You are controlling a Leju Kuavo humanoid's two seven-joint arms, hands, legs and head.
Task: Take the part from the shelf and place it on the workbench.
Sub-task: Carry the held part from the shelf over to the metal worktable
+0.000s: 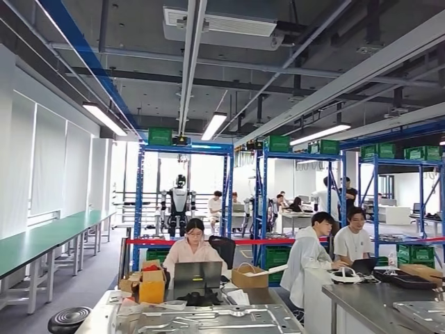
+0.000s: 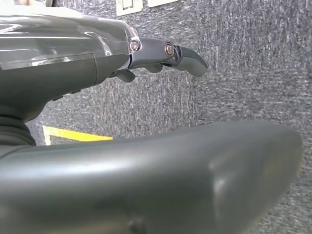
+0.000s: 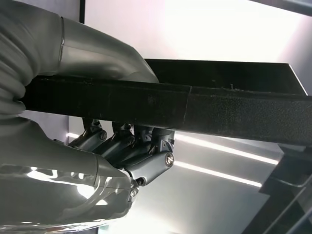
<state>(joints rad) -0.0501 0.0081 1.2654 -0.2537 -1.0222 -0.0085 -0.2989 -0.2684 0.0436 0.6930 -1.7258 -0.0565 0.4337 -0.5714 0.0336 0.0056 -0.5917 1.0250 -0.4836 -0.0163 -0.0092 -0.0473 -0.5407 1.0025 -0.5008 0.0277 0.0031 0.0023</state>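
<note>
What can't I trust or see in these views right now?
- Part: right wrist view shows the right hand gripping a dark flat edge; its full shape is cut off by the frame.
- Fingers: tips hidden behind the part.
- Left hand: left wrist view shows nothing in it above the floor.
- Metal panels: head view, cut off at the bottom edge.

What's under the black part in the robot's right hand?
Dark fingers of the right hand curl under the black part, above a shiny metal surface. The fingertips are covered by the part.
</note>
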